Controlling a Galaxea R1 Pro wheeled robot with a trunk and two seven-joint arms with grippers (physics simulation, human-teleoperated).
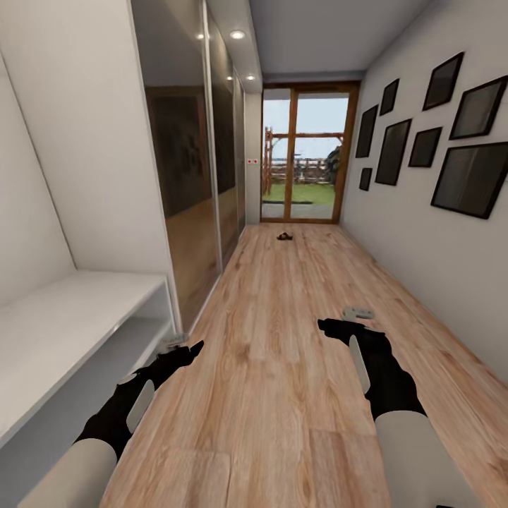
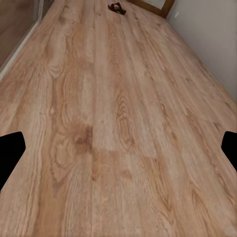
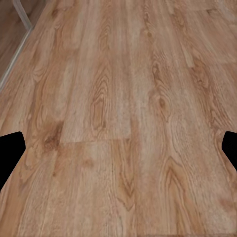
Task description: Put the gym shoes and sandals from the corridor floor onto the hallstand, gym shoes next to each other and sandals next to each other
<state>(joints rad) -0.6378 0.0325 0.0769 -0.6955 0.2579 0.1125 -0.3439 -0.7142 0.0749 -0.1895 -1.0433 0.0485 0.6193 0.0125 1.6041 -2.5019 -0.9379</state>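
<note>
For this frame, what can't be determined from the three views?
- Sandals: a dark speck far down the floor in the head view, too small to tell whether one or two; whole, just below the top edge, in the left wrist view.
- Rack: cropped by the frame edge.
- Left tool, right tool: foreshortened; opening unclear.

Two sandals [image 1: 284,236] – small, dark brown, too distant for detail – lie close together on the corridor floor [image 1: 282,339] near the glass-door end; the hallstand [image 1: 63,331] – white, flat-topped, open-shelved – lines the floor's left edge
</note>
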